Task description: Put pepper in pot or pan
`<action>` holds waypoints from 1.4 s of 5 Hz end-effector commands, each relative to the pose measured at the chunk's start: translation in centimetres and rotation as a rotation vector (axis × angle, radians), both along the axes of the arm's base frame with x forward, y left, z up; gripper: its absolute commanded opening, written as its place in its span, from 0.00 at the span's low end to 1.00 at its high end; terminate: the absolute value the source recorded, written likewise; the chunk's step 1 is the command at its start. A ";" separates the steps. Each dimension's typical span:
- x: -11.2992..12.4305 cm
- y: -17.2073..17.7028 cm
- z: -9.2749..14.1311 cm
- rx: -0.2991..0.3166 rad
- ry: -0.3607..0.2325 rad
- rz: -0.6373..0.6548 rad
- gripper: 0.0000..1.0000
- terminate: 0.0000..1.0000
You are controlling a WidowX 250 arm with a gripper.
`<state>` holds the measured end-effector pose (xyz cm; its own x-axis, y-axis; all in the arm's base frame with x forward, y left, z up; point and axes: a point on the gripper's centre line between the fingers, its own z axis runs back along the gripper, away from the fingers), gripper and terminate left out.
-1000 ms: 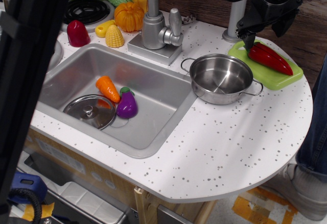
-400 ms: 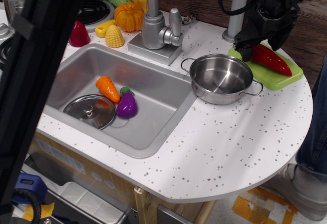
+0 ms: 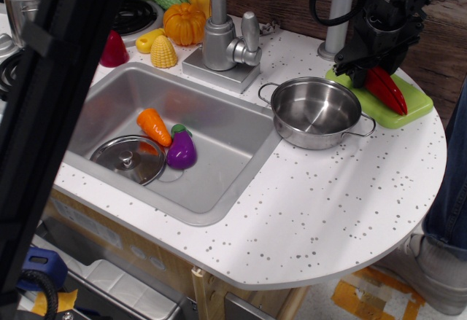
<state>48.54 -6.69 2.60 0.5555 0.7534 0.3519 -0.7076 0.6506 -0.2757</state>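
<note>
The glossy red pepper point(image 3: 387, 92) lies on a green cutting board point(image 3: 411, 95) at the back right of the counter, its pointed tip aimed toward the front right. My gripper point(image 3: 365, 72) has come down on the pepper's thick end and is shut on it. The pepper's upper end is hidden behind the black fingers. The shallow steel pot point(image 3: 314, 118) with two wire loop handles stands empty just left of the board, close to the gripper.
A sink point(image 3: 219, 152) holds a steel lid point(image 3: 129, 160), a carrot point(image 3: 154, 126) and a purple eggplant point(image 3: 182, 150). The faucet point(image 3: 222, 39), a pumpkin point(image 3: 184, 22), corn point(image 3: 163, 52) and other toy vegetables sit behind it. A black bar point(image 3: 51, 116) blocks the left foreground.
The gripper came down over the pepper's thick end and closed on it. The pepper has swung so that its tip points more toward the front.
</note>
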 end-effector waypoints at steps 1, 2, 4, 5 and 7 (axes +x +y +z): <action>1.0 0.6 2.2 0.001 -0.047 0.000 0.00 0.00; 1.5 1.0 4.2 0.070 -0.055 0.012 0.00 0.00; 0.4 2.4 7.3 0.151 -0.043 0.042 0.00 0.00; -1.4 3.6 8.0 0.195 -0.025 0.024 0.00 0.00; -4.5 5.2 9.2 0.223 0.037 -0.007 0.00 0.00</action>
<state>43.06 -1.89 7.90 0.6263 0.6580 0.4181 -0.7120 0.7012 -0.0370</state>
